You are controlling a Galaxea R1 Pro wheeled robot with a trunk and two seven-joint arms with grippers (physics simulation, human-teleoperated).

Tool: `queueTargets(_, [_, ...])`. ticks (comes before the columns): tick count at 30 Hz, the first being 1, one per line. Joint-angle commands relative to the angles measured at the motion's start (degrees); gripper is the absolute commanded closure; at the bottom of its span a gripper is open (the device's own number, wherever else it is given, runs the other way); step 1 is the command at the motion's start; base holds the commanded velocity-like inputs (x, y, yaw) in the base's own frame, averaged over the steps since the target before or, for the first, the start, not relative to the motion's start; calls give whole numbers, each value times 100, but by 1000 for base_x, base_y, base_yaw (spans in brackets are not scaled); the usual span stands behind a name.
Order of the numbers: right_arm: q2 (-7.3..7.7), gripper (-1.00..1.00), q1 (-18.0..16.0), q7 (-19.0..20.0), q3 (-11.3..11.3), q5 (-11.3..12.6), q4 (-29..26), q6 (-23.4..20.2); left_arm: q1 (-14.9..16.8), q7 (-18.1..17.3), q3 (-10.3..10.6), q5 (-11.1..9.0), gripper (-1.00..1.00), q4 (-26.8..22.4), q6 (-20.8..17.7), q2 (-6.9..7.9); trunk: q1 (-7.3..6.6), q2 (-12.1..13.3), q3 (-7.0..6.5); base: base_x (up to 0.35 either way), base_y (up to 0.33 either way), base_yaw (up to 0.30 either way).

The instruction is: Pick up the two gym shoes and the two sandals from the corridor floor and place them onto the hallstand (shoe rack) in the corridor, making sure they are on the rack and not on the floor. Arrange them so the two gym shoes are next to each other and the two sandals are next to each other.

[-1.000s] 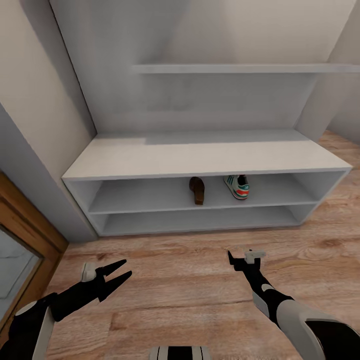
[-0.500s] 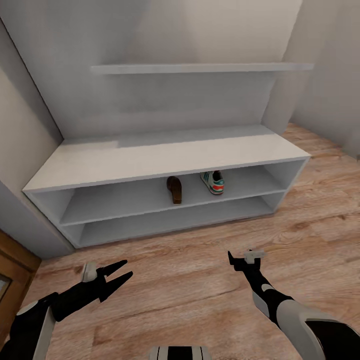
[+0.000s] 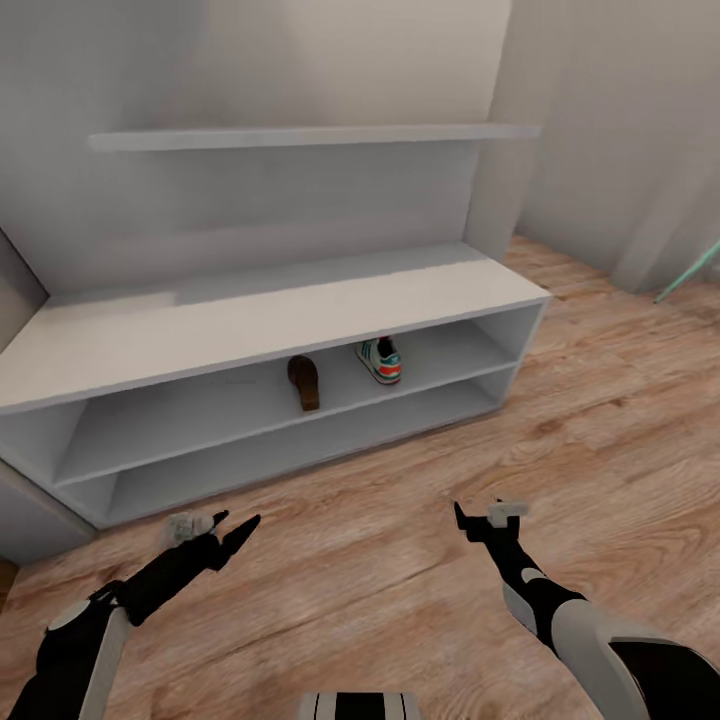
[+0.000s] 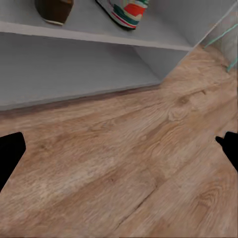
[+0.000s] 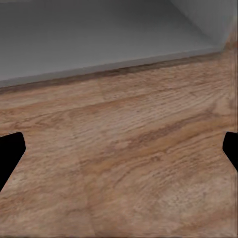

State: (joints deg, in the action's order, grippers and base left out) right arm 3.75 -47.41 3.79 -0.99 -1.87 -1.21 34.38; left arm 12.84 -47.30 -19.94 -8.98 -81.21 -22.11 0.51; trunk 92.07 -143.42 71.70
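Observation:
The light grey hallstand (image 3: 250, 320) stands against the wall ahead of me. On its upper open shelf lie one brown sandal (image 3: 305, 382) and, just to its right, one white gym shoe (image 3: 379, 360) with green stripes and an orange heel. The left wrist view catches the sandal (image 4: 53, 9) and the gym shoe (image 4: 124, 12) on that shelf. My left gripper (image 3: 238, 522) hovers open over the corridor floor (image 3: 400, 560) in front of the rack, holding nothing. My right gripper (image 3: 487, 515) is open and empty too, to the right over the planks.
A grey wall shelf (image 3: 300, 137) hangs above the bench. A thin teal object (image 3: 690, 275) leans at the far right; it appears as a teal object (image 4: 223, 34) in the left wrist view. Wood flooring stretches to the right of the hallstand. The rack's lower shelf (image 5: 99, 34) faces my right gripper.
The whole view has swung to the right, so the hallstand sits further left in the picture. The left gripper has turned slightly. The right arm keeps its pose.

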Motion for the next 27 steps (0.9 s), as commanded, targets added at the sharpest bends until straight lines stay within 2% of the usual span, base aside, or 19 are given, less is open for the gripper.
queueTargets(1, [-9, -100, -5, 16, -21, -15, 7, 16, 1, 479, 162, -51, -100, -1, -28, -30, -1, -2, 6, 0, 0, -300])
queueTargets(2, [-12, -100, -5, 16, -22, -15, 7, 16, 0, 680, 252, -53, -100, -1, -19, -41, -1, -2, 7, 0, 0, -300])
queueTargets(3, [-18, -100, -5, 16, -22, -15, 7, 16, 0, 1053, 446, -55, -100, -1, -7, -62, -1, -2, 9, 0, 0, -300])
queueTargets(4, [-21, -100, -5, 16, -23, -15, 7, 16, 0, 1231, 548, -56, -100, -1, -3, -71, -1, -2, 11, 0, 0, -300])
queueTargets(5, [-25, -100, -5, 15, -23, -15, 7, 16, 0, 1591, 783, -58, -100, 0, 5, -83, -1, -2, 13, 0, 0, -300])
queueTargets(6, [-26, -100, -5, 13, -23, -15, 7, 16, 0, 1744, 888, -58, -100, 0, 8, -87, -1, -2, 15, 0, 0, -300])
queueTargets(7, [-29, -100, -5, 11, -23, -15, 7, 16, 0, 2034, 1101, -60, -100, 0, 12, -93, -1, -2, 18, 0, 0, -300])
queueTargets(8, [-30, -100, -5, 6, -24, -15, 7, 16, -5, 2415, 1403, -64, -100, 0, 14, -100, -1, -2, 20, 0, 0, -300])
queueTargets(9, [-31, -100, -5, 4, -25, -15, 6, 16, -6, 2625, 1580, -64, -100, 0, 16, -105, -1, -2, 22, 0, 0, -300])
queueTargets(11, [-32, -100, -5, 3, -29, -15, 6, 16, -8, 2864, 1773, -59, -100, 0, 19, -109, -1, -2, 26, 0, 0, -300])
queueTargets(16, [-32, -100, -5, 0, -32, -12, 6, 16, -19, 3121, 1956, -64, -100, 0, 20, -119, -1, -2, 37, 0, 0, -300])
queueTargets(27, [-39, -100, -5, -1, -41, -8, 6, 16, -34, 3165, 1993, -76, -100, 0, 22, -121, -1, -2, 61, 0, 0, -300])
